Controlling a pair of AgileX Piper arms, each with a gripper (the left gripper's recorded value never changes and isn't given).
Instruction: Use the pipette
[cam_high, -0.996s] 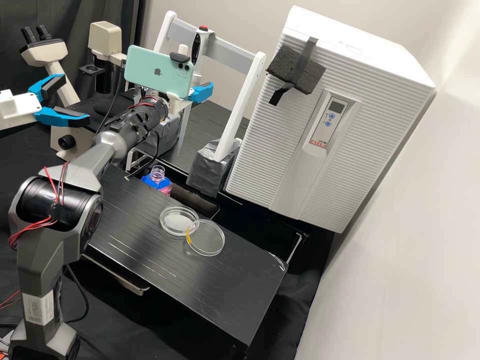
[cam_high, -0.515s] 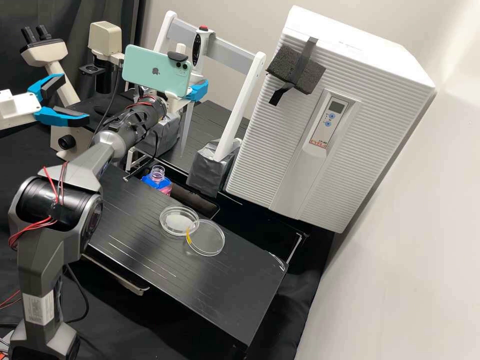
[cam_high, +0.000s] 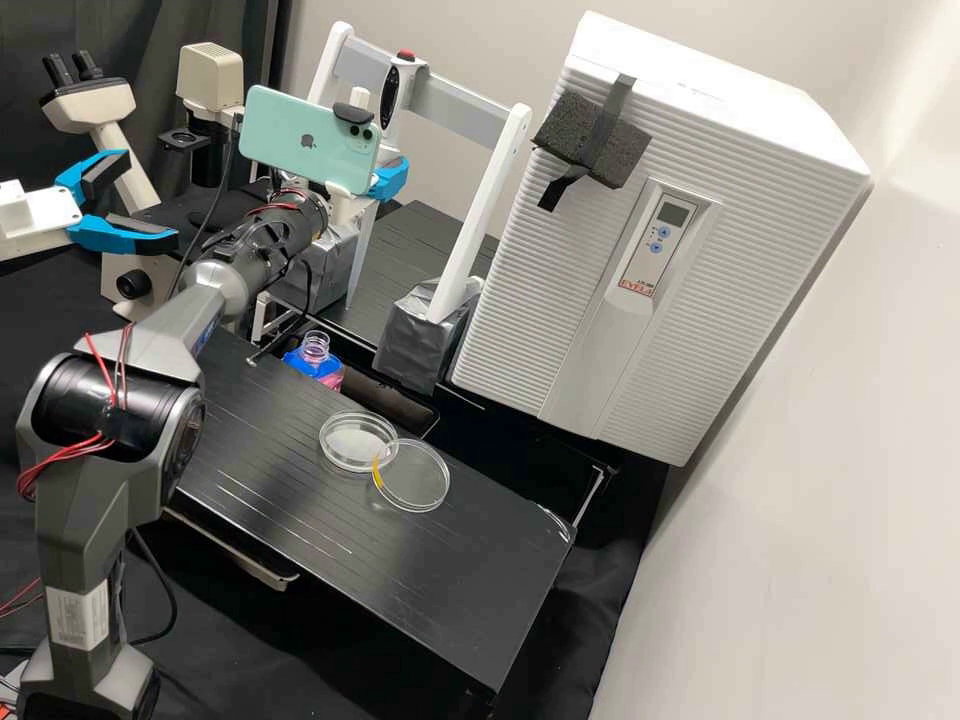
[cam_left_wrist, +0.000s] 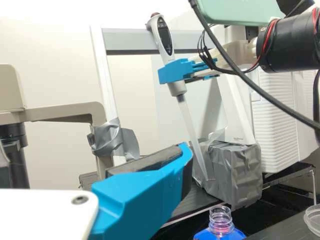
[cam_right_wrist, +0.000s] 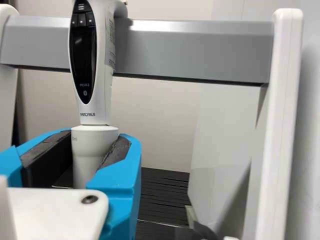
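While the right hand (cam_left_wrist: 186, 71) clenches the pipette (cam_left_wrist: 165, 45) at the high view's upper left, its shaft hangs nearly upright, tip down. The open bottle (cam_high: 318, 358) sits lower in the frame; the left hand (cam_high: 125, 200) gapes farther left.

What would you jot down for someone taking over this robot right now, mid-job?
Left hand: open, empty, off to the side near the microscope.
Right hand: shut on the pipette, up at the grey bar of the stand.
Open bottle stands at the far edge of the black tray; two clear dishes lie on it.
Done: pipette gripped.
Left, probably: carry the tip to the bottle, draw liquid, dispense into a dish.
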